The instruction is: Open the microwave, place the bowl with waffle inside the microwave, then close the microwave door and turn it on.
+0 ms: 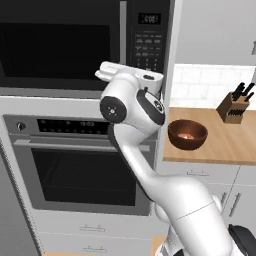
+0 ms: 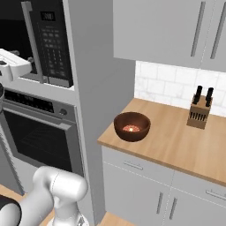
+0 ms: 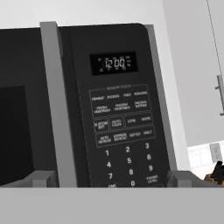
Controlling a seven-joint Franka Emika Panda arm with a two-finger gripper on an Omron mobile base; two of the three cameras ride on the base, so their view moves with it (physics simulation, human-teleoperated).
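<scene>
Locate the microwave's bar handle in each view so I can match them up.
Left base view: the bar handle runs vertically at top centre, above the arm.
Right base view: top left, just left of the keypad.
Hand view: the wide grey vertical strip, left of centre.
Shared landmark: the keypad, directly right of the handle in all three.

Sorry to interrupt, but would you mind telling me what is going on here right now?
The white arm has its gripper raised in front of the black and steel built-in microwave, facing the vertical silver bar handle and button keypad. The dark-glass microwave door looks shut. The glossy reddish-brown bowl with the small pale orange waffle sits on the wooden counter, and a knife block stands farther back.
</scene>
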